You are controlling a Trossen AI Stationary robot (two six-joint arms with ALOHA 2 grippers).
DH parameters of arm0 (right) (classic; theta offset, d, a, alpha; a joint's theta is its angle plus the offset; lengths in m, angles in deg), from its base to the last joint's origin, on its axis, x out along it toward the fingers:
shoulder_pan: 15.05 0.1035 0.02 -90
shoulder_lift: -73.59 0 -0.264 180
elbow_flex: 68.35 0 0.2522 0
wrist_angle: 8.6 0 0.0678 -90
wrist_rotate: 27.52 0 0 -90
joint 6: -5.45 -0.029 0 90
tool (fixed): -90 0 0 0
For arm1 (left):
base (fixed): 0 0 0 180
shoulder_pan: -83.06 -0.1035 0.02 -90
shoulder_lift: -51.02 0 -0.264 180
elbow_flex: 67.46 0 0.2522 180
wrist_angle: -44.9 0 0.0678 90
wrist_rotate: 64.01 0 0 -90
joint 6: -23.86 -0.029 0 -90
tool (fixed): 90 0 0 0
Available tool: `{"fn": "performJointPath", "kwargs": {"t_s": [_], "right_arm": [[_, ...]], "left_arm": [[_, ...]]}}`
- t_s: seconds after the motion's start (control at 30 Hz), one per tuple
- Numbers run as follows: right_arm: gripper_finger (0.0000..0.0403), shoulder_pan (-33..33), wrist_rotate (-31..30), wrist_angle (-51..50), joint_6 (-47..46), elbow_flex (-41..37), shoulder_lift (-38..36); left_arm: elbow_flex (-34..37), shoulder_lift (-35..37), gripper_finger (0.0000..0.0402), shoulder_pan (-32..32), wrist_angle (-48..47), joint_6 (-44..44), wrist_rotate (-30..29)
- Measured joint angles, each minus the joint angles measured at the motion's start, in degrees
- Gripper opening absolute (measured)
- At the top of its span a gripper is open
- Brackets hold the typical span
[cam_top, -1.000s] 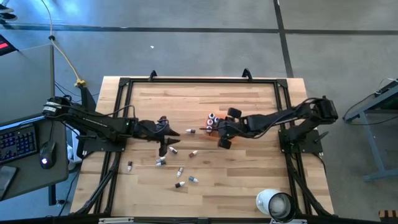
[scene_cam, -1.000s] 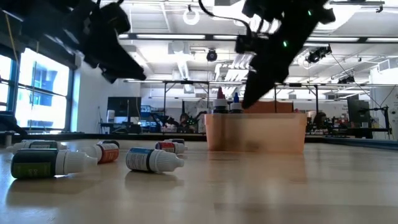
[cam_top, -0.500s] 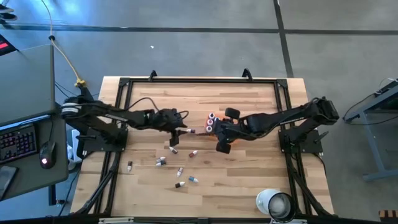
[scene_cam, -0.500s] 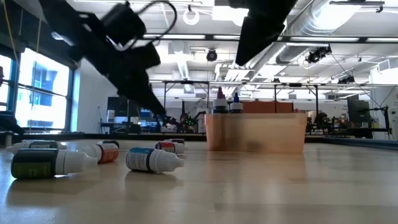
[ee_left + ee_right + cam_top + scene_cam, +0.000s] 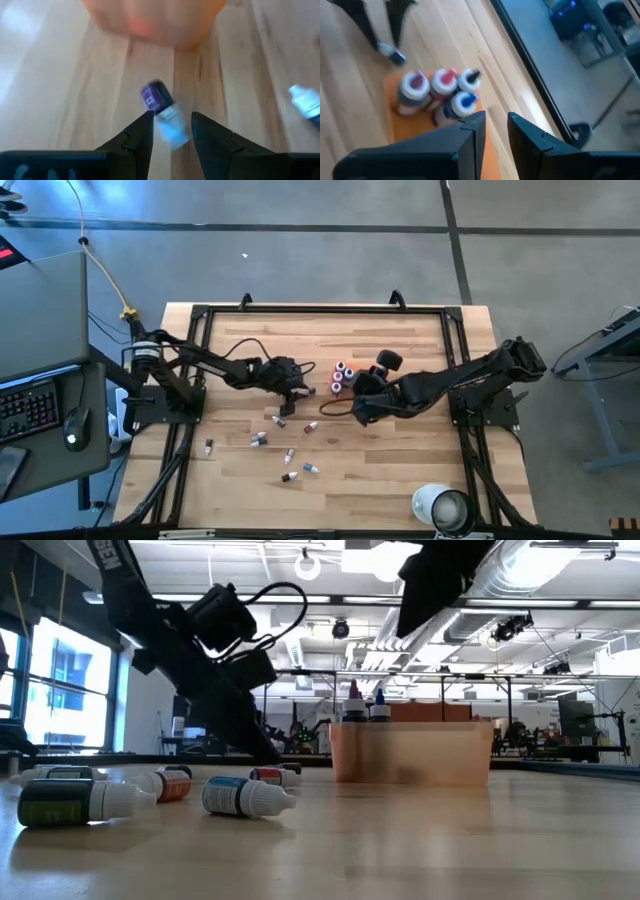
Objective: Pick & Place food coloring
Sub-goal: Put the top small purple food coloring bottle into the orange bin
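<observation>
1. A purple-labelled food coloring bottle [image 5: 162,110] lies on its side on the wooden table [image 5: 400,470], just beside the orange tray [image 5: 410,752]. In the left wrist view its long axis runs slantwise between the fingers, with the purple-labelled end pointing away from the camera toward the tray.
2. The left claw [image 5: 170,131] is lowered over that bottle, its two dark fingers [image 5: 137,135] partly apart on either side of it. Whether they press on it cannot be told.
3. In the high view the left claw [image 5: 297,387] sits near the table's middle, just left of the tray.
4. Four bottles [image 5: 437,87] stand upright in the tray, caps up: white with a purple tip, red, white with a dark tip, and blue.
5. The right claw [image 5: 496,131] hangs above the tray, its fingers a narrow gap apart with nothing between them.
6. More bottles [image 5: 285,452] lie scattered on their sides on the table in front of the left claw, pointing various ways.
7. In the low view, three of them [image 5: 245,796] lie with their long axes across the picture, tips to the right.
</observation>
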Motion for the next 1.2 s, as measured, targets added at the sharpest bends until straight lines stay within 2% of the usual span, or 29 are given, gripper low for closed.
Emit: {"fn": "performJointPath", "kwargs": {"t_s": [0.23, 0.43, 0.63, 0.83, 0.9, 0.97, 1.07, 1.2], "right_arm": [[0.0073, 0.0, 0.0, -8.5, -10.0, 0.0, 0.0], [0.0073, 0.0, 3.5, -8.3, -10.6, 0.0, 0.0], [0.0074, 0.0, 4.1, -8.3, -10.6, 0.0, 0.0], [0.0074, 0.0, 4.7, -8.2, -11.6, 0.0, 0.0], [0.0074, 0.0, 7.4, -7.6, -11.6, 0.0, 0.0], [0.0074, 0.0, 12.7, -6.8, -11.6, 0.0, 0.0], [0.0074, 0.4, 20.4, -6.0, -11.2, 0.0, 0.0], [0.0074, 0.8, 20.7, -5.8, -11.4, 0.0, 0.0]], "left_arm": [[0.0, -3.5, 0.0131, 0.0, 2.1, 0.6, -0.2], [0.1, -4.5, 0.0131, 0.0, 5.8, 2.3, -1.5], [0.1, -4.6, 0.0129, 0.0, 6.2, 2.1, -1.6], [0.1, -4.6, 0.008, 0.0, 6.4, 3.2, -1.3], [0.1, -4.6, 0.006, 0.0, 6.8, 4.1, -0.7], [-0.6, -4.6, 0.0046, 0.0, 6.6, 6.0, 1.0], [-2.4, -3.5, 0.0047, 0.0, 6.6, 8.9, 3.2], [-6.3, -1.1, 0.0063, 0.1, 3.6, 8.8, 4.0]]}}
